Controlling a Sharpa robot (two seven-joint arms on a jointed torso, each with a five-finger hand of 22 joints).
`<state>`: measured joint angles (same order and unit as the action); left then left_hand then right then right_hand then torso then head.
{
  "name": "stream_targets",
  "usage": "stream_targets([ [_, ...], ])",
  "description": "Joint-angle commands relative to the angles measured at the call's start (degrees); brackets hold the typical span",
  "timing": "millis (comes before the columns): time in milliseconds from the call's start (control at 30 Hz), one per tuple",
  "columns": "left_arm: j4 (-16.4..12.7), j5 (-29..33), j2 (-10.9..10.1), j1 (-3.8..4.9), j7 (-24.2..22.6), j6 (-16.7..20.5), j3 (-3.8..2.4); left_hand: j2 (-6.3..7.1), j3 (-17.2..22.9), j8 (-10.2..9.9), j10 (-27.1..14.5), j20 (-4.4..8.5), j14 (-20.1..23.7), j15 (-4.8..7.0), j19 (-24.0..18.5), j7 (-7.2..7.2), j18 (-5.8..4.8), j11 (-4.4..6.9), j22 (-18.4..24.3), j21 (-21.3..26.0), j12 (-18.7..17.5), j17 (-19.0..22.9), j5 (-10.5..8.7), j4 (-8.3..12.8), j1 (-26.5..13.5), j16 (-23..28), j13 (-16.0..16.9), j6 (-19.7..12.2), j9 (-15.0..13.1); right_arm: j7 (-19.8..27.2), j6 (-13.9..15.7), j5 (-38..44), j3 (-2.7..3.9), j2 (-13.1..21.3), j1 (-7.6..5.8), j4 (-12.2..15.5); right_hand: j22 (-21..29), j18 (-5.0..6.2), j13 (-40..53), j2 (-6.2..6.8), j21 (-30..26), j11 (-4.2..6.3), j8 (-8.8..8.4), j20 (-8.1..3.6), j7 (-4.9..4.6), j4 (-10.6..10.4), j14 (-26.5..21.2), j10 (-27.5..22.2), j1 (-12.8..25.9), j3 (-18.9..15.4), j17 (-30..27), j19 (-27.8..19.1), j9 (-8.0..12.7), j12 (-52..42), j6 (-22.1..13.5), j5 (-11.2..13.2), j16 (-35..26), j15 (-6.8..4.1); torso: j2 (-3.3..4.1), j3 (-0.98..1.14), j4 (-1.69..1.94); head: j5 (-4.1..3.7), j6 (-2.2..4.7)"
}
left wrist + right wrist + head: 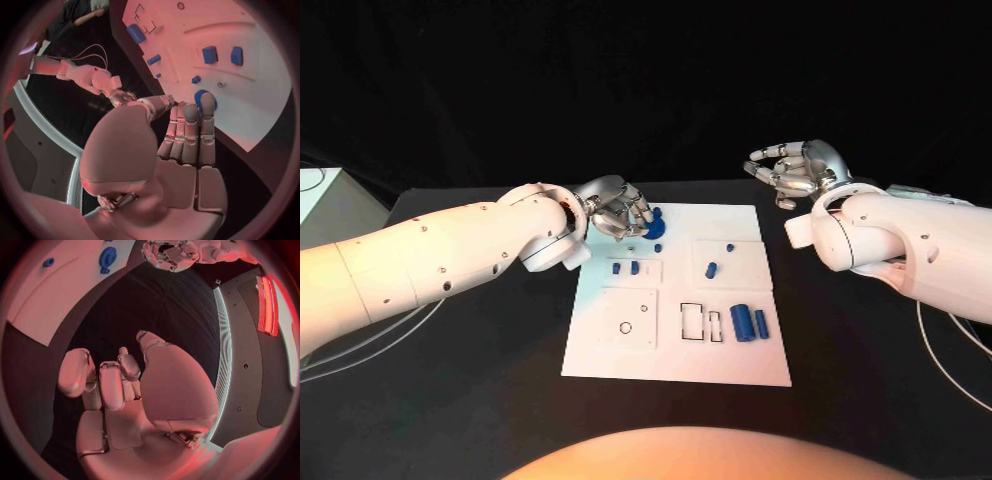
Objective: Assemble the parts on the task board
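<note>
The white task board [678,355] lies in the middle of the black table. A round blue part [656,229] sits near its far left corner. My left hand [619,212] hovers at that corner with its fingers bent side by side, and the fingertips [207,101] reach the round blue part [201,95] without gripping it. My right hand [798,172] hangs raised off the board's far right side, its fingers [111,382] loosely bent around nothing. Two blue cylinders [750,324] lie side by side on the board's near right area.
Small blue parts [626,267] sit in the left middle panel, with others [711,268] in the right one. Rectangular slots [692,321] and a small round hole [626,327] mark the near half. A white box [326,200] stands at the table's far left.
</note>
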<state>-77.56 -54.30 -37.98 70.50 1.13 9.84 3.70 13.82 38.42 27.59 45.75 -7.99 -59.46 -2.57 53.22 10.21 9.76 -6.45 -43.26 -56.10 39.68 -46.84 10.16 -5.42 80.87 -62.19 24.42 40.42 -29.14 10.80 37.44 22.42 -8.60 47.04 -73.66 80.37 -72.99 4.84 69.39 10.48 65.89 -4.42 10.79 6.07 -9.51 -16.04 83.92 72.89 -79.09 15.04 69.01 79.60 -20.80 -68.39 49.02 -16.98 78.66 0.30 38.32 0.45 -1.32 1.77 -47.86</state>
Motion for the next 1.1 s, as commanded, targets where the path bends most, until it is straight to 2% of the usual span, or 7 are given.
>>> stream_targets([
  [33, 0.98, -7.61, 1.1, -0.45, -8.71, 4.68, 0.17, 0.37, 0.21, -0.93, -0.18, -0.07, 0.27, -0.06, -0.52, 0.05, 0.8, -0.19, -0.4, -0.61, -1.77, 1.22, -0.3, 1.33, -0.6, -0.04, -2.3, 0.52, 1.67, 0.91, -0.98, 0.03, 0.01, -0.1, 0.03, -0.03, 0.06, 0.51, -0.05, 0.17, -0.21, 0.03, 0.33, -0.27, 0.07, -0.01, 0.04, -0.44, 0.35, 0.47, -0.09, -0.11, -0.08, 0.2, -0.36, -0.37, -0.29, -0.37, 0.1, 0.0, -0.03, -0.27, 0.26],
  [200, 3.78, -14.88, 3.62, -1.11, -9.5, 4.85, 0.53, 1.08, -0.1, -2.33, -0.63, -0.29, 0.13, -0.36, -0.66, -0.34, 0.77, -0.63, -0.79, -1.02, -4.18, 2.45, -0.4, 2.58, -1.39, -0.73, -5.1, 1.2, 3.66, 0.94, -0.92, 0.27, 0.01, -0.21, 0.03, -0.06, 0.37, 0.59, -1.14, 0.25, -0.69, 0.03, 0.43, -0.29, 0.06, 0.13, -0.08, -1.35, 0.25, 0.77, -0.42, -0.26, -0.1, 1.31, -0.5, -0.43, -0.56, -0.37, 0.09, 0.01, -0.01, -0.55, 0.73],
  [400, 7.26, -21.61, 6.48, -1.47, -8.69, 3.56, 1.11, 1.58, -0.95, -3.48, -1.13, -0.71, -0.04, -0.78, -0.64, -0.73, 0.78, -1.08, -0.87, -1.05, -6.14, 3.57, -0.4, 3.23, -2.24, -1.78, -7.47, 2.24, 5.22, 1.08, -0.75, 0.74, 0.01, -0.39, 0.03, -0.1, 0.87, 0.7, -4.76, 0.48, -1.51, 0.03, 0.71, -0.3, 0.05, 0.21, -0.26, -4.01, 0.34, 1.51, -0.82, -0.45, -0.15, 4.95, -0.86, -0.43, -1.01, -0.38, 0.09, 0.02, -0.08, -0.59, 0.76],
  [567, 9.75, -26.01, 8.41, -1.58, -7.23, 1.67, 1.81, 1.79, -1.72, -4.23, -1.85, -0.94, -0.15, -0.97, -0.52, -1.12, 0.79, -1.27, -0.95, -1.13, -7.35, 4.28, -0.46, 3.71, -2.5, -2.67, -8.89, 2.72, 6.12, 1.29, -0.53, 1.05, 0.01, -0.53, 0.03, -0.14, 2.08, 0.99, -16.61, 1.09, -3.52, 0.04, 1.42, -0.31, 0.07, 0.25, -0.77, -11.87, 0.61, 3.24, -1.72, -1.02, -0.32, 16.89, -1.45, -0.4, -1.94, -0.38, 0.08, 0.05, -0.08, -0.56, 0.88],
  [600, 10.05, -26.57, 8.64, -1.59, -7.01, 1.35, 1.89, 1.76, -1.85, -4.29, -1.88, -0.97, -0.2, -0.99, -0.48, -1.18, 0.79, -1.28, -0.97, -1.18, -7.46, 4.38, -0.46, 3.78, -2.53, -2.87, -9.08, 2.92, 6.23, 1.32, -0.51, 1.08, 0.01, -0.55, 0.03, -0.15, 2.45, 1.09, -20.16, 1.34, -4.18, 0.1, 1.68, -0.34, 0.06, 0.23, -1.01, -13.44, 0.73, 3.92, -2.25, -1.2, -0.38, 20.35, -1.63, -0.39, -2.4, -0.4, 0.06, 0.05, -0.05, -0.66, 0.88],
  [667, 10.67, -27.61, 9.13, -1.61, -6.47, 0.67, 2.02, 1.82, -2.1, -4.4, -1.91, -1.02, -0.26, -1.02, -0.44, -1.23, 0.78, -1.29, -1.0, -1.22, -7.6, 4.51, -0.52, 3.84, -2.62, -3.12, -9.32, 3.09, 6.39, 1.38, -0.47, 1.14, 0.01, -0.58, 0.03, -0.15, 4.06, 1.49, -24.24, 1.95, -6.76, 0.15, 2.23, -0.35, 0.07, 0.25, -1.76, -13.26, 1.08, 5.4, -4.05, -2.02, -0.53, 24.0, -1.96, -0.32, -3.97, -0.45, 0.07, 0.04, -0.02, -0.74, 0.95],
  [1100, 11.84, -30.31, 10.48, -1.63, -4.57, -1.46, 2.21, 1.71, -3.26, -5.29, -1.81, -1.11, -1.1, -1.03, 0.35, -1.34, 0.71, -1.24, -1.76, -2.02, -8.18, 4.85, -0.61, 4.21, -2.77, -4.99, -10.57, 3.95, 7.34, 1.66, -0.34, 1.74, 0.01, -0.71, 0.03, -0.14, 6.29, 1.97, -36.0, 3.29, -10.71, -0.21, 3.81, -0.24, -0.11, 0.78, -2.31, -13.28, 2.69, 8.98, -5.72, -2.49, -0.83, 34.67, -2.22, -0.21, -6.13, -0.23, 0.08, 0.02, -0.04, -0.9, 0.75],
])
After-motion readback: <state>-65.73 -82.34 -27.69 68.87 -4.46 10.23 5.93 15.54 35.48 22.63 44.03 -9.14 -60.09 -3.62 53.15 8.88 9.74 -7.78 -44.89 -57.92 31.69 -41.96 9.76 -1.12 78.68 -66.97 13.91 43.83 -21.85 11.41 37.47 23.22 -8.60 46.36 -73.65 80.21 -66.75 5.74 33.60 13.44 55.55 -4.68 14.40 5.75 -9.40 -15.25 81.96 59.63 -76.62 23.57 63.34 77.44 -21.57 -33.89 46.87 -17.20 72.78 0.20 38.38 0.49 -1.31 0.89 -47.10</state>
